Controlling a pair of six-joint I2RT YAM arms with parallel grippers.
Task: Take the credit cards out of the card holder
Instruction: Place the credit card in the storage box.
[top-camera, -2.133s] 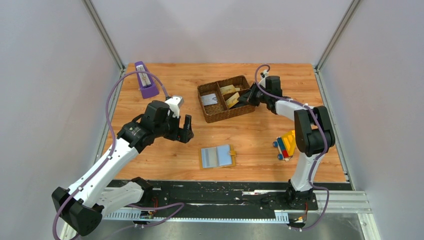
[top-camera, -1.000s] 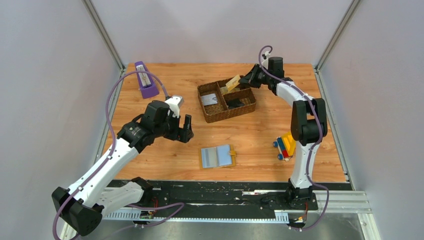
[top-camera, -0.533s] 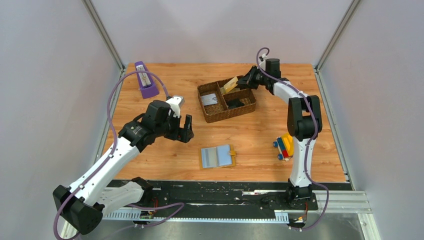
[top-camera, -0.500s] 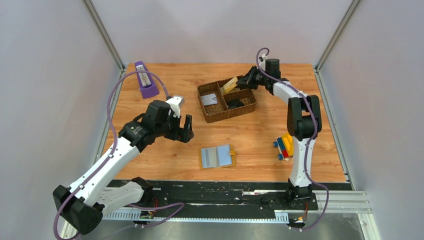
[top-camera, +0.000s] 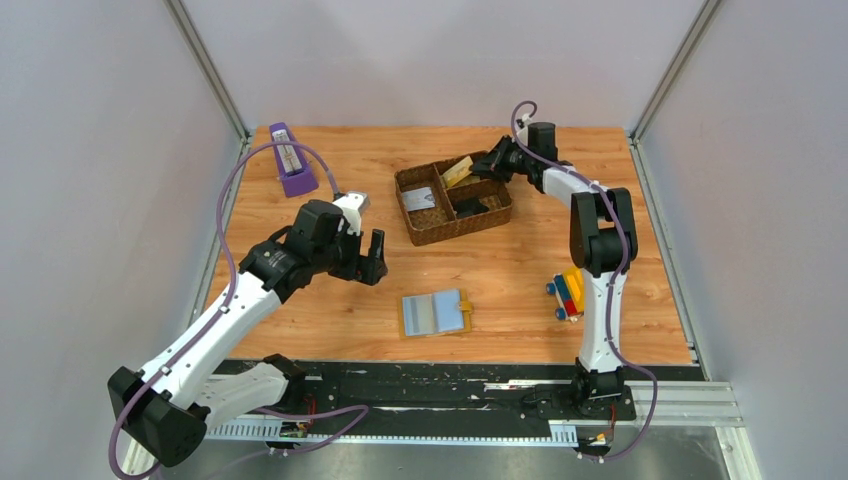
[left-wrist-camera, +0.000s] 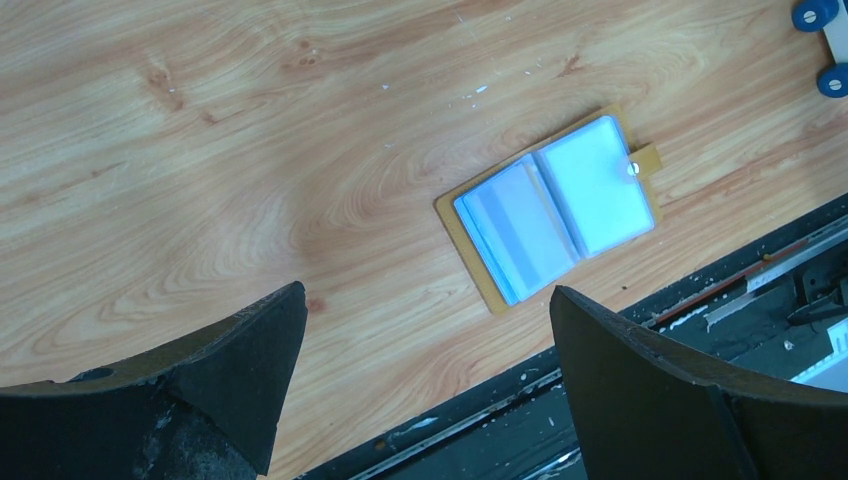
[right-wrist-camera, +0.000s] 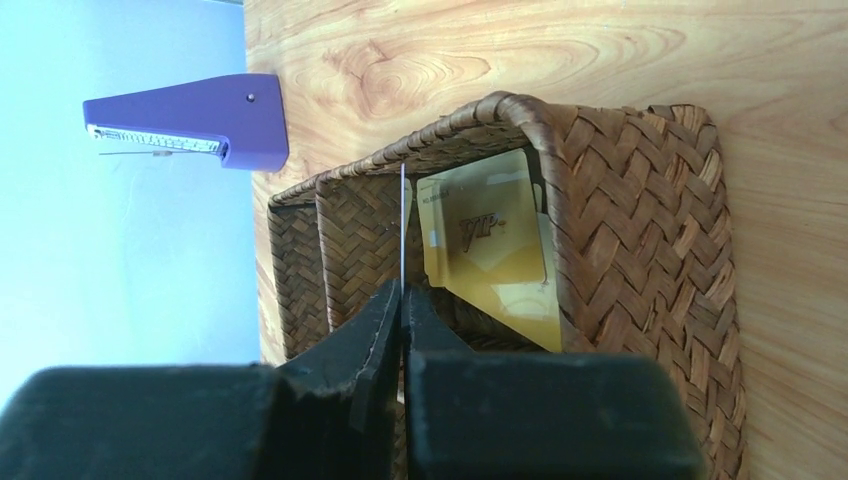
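The card holder (top-camera: 435, 313) lies open on the table, mustard edge and tab showing, light blue pockets up; it also shows in the left wrist view (left-wrist-camera: 550, 205). My left gripper (top-camera: 372, 258) hovers open and empty to its far left (left-wrist-camera: 428, 300). My right gripper (top-camera: 488, 166) is shut on a gold card (top-camera: 459, 171), held tilted over the back of the brown woven tray (top-camera: 452, 235). In the right wrist view the held card (right-wrist-camera: 402, 215) is edge-on between the shut fingers (right-wrist-camera: 403, 288). A gold VIP card (right-wrist-camera: 487, 235) rests in the tray's compartment.
A purple stapler-like object (top-camera: 292, 160) stands at the back left, also in the right wrist view (right-wrist-camera: 180, 125). A toy car with coloured blocks (top-camera: 570, 291) sits at the right. A pale card (top-camera: 420, 197) and a dark item (top-camera: 473, 207) lie in the tray. The table's black front rail (left-wrist-camera: 620, 400) is close.
My right gripper has lifted a gold card out of the tray's right part, carried it to the tray's back edge and lowered it slightly. The left arm and card holder have not moved.
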